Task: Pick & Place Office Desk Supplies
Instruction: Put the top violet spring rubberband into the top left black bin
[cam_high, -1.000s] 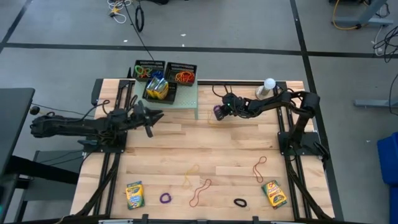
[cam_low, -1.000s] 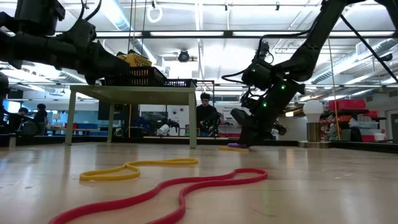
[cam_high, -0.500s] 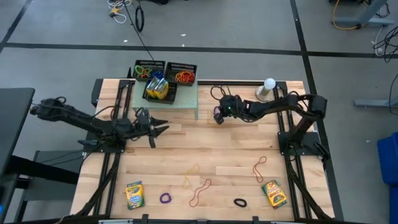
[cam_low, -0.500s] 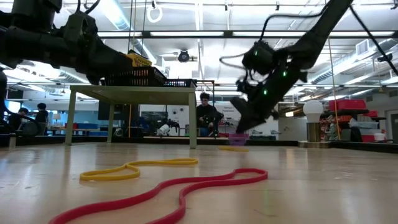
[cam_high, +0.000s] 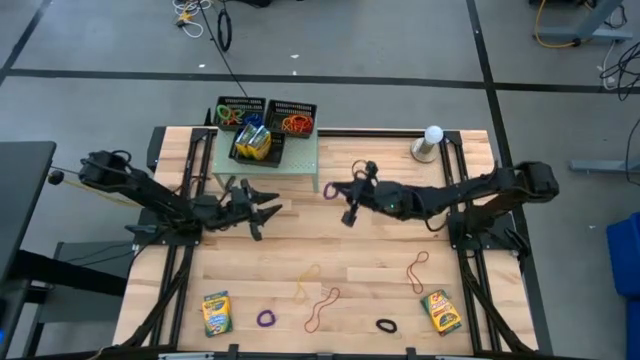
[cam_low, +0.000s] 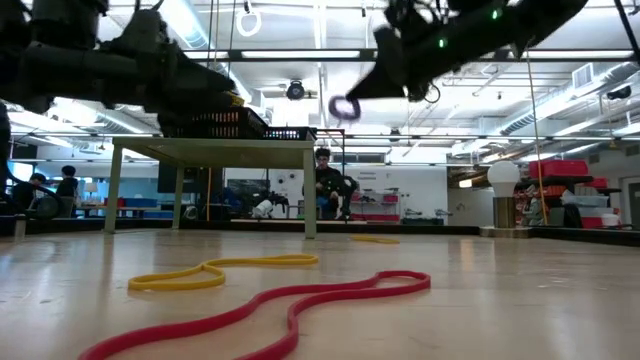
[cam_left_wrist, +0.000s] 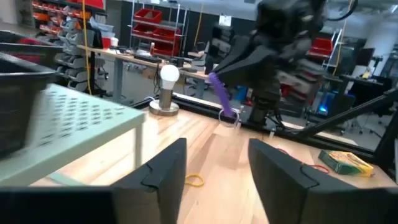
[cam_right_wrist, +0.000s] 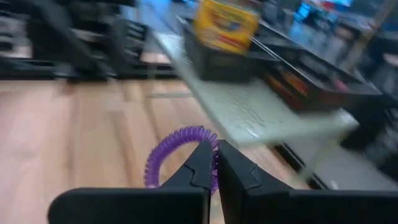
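Note:
My right gripper (cam_high: 336, 190) is shut on a purple coiled loop (cam_right_wrist: 177, 157) high above the table's middle, near the pale green shelf (cam_high: 296, 160). The loop also shows in the low view (cam_low: 345, 107) and in the left wrist view (cam_left_wrist: 222, 99). My left gripper (cam_high: 268, 205) hangs open left of it, pointing at it, with nothing between its fingers (cam_left_wrist: 214, 177). Rubber bands lie flat on the near table: red (cam_high: 320, 308), yellow (cam_high: 305, 280), orange (cam_high: 417, 268), purple (cam_high: 266, 319), black (cam_high: 386, 325). Crayon boxes lie at the near left (cam_high: 216, 313) and near right (cam_high: 441, 311). My right gripper pinches one spot of the purple loop's coil (cam_right_wrist: 208, 144) between its two fingertips. The fingers slant down toward the table's left. The rest of the ring sticks out past the tips, lifted clear of the table.
Two black mesh trays (cam_high: 240, 108) (cam_high: 291, 118) with bands stand at the shelf's back, and a third tray holding crayon boxes (cam_high: 253, 143) sits on it. A white ball-topped stand (cam_high: 430, 140) is at the far right. A small yellow band (cam_left_wrist: 194, 180) lies below the grippers.
My right gripper has taken the purple loop off the table near the far right, raised it well clear and carried it toward the table's left. My left gripper has drifted a little toward the right and near edge, and its fingers have spread wider.

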